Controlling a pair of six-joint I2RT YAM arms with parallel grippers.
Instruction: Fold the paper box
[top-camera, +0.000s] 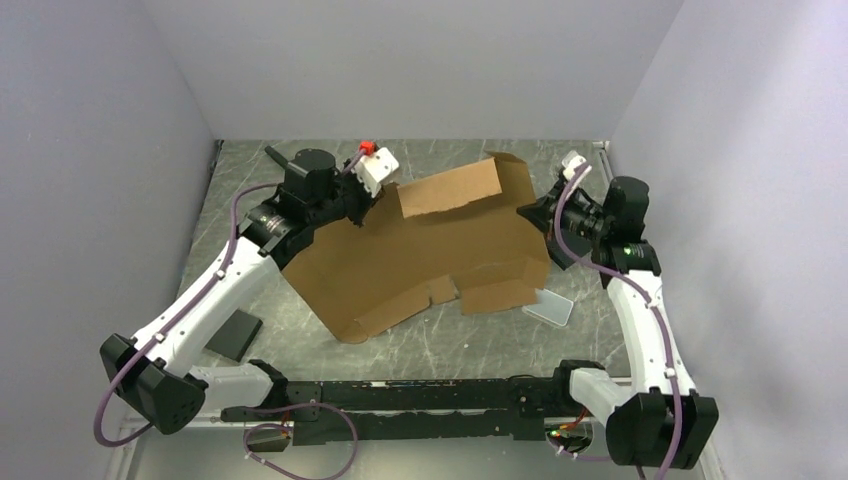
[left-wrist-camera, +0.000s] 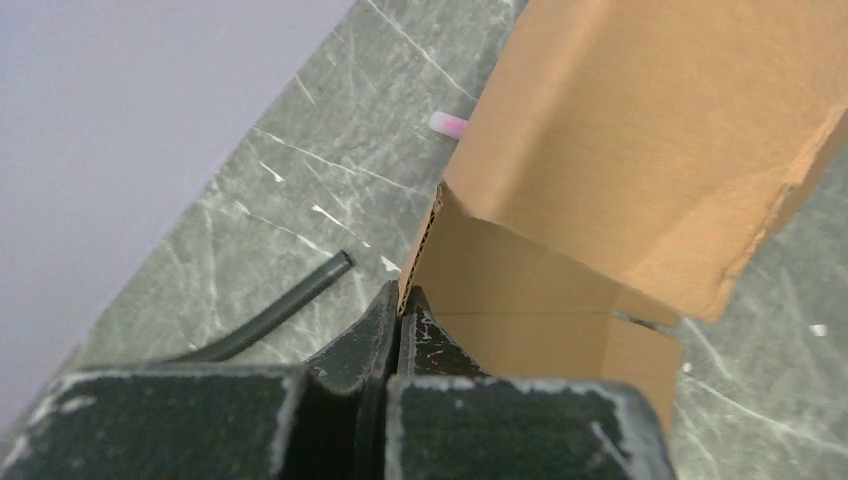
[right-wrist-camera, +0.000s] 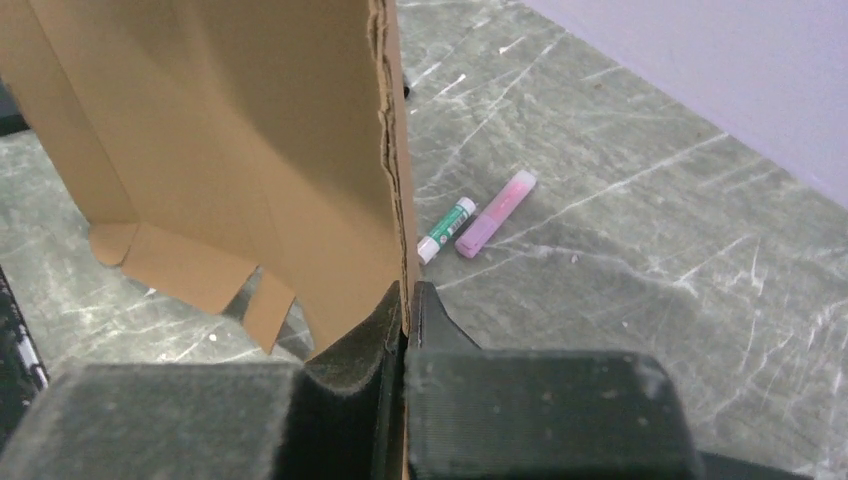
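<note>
1. At the table's centre we see the paper box, one flap raised at 12 o'clock.
2. Our left gripper pinches its 10 o'clock edge, jaws closed tight on the cardboard.
3. Our right gripper clamps its 2 o'clock edge likewise.
4. We find a black pad at its 8 o'clock and a translucent lid at 4 o'clock.

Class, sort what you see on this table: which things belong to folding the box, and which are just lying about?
Belongs to the job: paper box, left claw, right claw, both pinching its edges.
Lying about: black pad, translucent lid, pink stick, white-green stick.
</note>
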